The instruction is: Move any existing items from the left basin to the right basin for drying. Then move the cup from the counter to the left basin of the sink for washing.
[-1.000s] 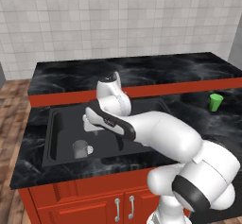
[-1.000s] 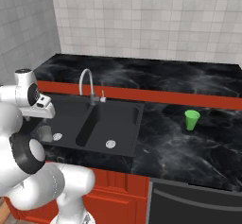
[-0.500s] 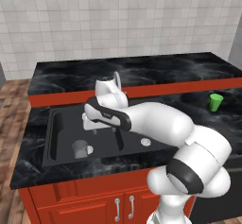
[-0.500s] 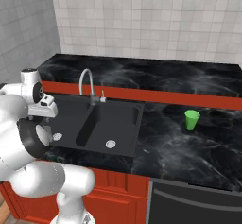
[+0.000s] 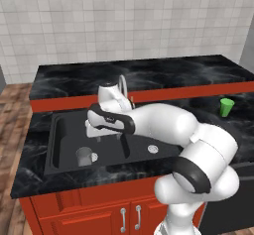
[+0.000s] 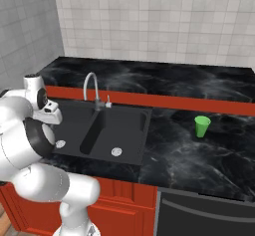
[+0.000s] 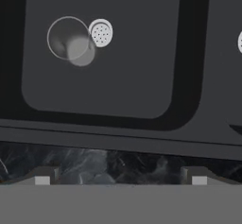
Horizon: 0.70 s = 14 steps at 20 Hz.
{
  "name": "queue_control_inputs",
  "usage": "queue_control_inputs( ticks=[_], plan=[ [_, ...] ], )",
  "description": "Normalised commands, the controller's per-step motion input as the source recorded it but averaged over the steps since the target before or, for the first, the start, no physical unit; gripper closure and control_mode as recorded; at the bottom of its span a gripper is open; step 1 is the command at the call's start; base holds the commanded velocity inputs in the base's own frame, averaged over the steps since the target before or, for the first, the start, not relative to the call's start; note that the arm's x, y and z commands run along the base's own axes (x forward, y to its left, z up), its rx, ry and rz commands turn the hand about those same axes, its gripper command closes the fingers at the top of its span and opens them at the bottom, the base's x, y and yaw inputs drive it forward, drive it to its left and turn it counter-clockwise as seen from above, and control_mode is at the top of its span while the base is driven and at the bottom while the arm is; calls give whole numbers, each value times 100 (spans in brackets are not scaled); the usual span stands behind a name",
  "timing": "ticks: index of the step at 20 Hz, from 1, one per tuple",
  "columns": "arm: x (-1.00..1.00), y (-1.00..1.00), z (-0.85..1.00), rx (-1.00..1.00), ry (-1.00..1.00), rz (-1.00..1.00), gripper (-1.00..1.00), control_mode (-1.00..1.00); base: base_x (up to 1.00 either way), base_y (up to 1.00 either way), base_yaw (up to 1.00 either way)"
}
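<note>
A small grey tumbler [image 5: 84, 155] stands upright in the left basin [image 5: 69, 140] of the black sink, just left of its silver drain [image 5: 94, 157]. My gripper [image 5: 95, 132] hovers above that basin, open and empty, pointing down. In the hand view the tumbler [image 7: 71, 41] lies up and to the left, far beyond my open gripper [image 7: 118, 178]. The right basin [image 5: 158, 140] holds only its drain [image 5: 153, 149]. The bright green cup [image 5: 226, 107] stands on the black counter [image 5: 208, 117] far to the right, also seen as the cup [image 6: 202, 126] from the other side.
The silver gooseneck tap [image 6: 92, 88] rises behind the sink's middle divider. A raised back counter [image 5: 149, 75] and a tiled wall close off the far side. Red cabinets [image 5: 99, 209] sit under the counter, with a strip of marble counter [image 7: 94, 161] beside the basin rim.
The arm's elbow has swung round and folded in while the hand stays over the left basin with little shift. The jaws are as wide as before. Tumbler and cup have not moved.
</note>
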Motion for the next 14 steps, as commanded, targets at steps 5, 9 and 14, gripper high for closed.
queue_control_inputs(
  ticks=[5,9,14],
  plan=[
    [10,7,-13,0,1,0,-100,-100,0,0,0],
    [8,8,-14,0,3,0,-100,-100,0,0,0],
    [6,5,-18,0,4,0,-100,-100,0,0,0]
  ],
)
